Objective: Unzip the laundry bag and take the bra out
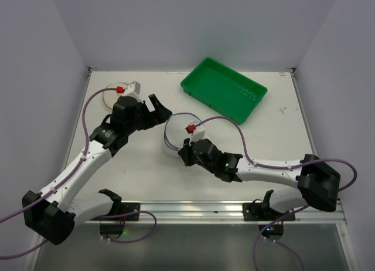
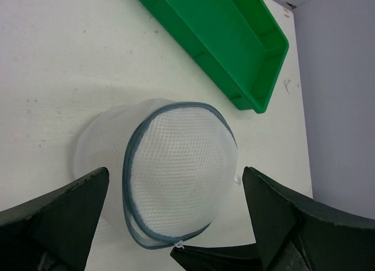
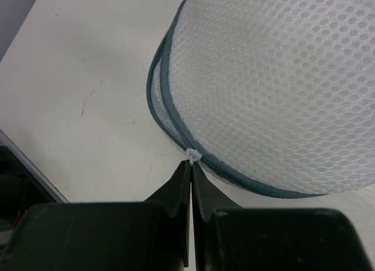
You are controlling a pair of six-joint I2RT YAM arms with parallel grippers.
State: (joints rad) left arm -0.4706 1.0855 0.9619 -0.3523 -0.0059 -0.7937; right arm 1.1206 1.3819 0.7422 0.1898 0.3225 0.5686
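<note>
Spread wide, the left end effector (image 1: 158, 109) hung over the white tabletop (image 1: 146, 177), its dark fingers (image 2: 64, 212) standing either side of the round translucent whitish mesh laundry bag (image 2: 181, 177) without touching it. That bag sat near the middle of the tabletop, a thin grey-blue zipper rim (image 2: 132, 165) looping round it and looking closed or nearly so. The soft white bra could not be told apart through the mesh. At the near edge of the rim, the right end effector (image 3: 190, 165) was pressed together with its tips against the tiny white zipper pull (image 3: 192, 155); whether a sliver of it was pinched could not be told. Close behind the bag and to its right lay a green rectangular plastic tray (image 1: 222, 89). The bag looked light, soft and springy, likely to slide or buckle when tugged. The pull was probably the place to grip, small and slippery as it seemed, with the domed body braced from the other side.
</note>
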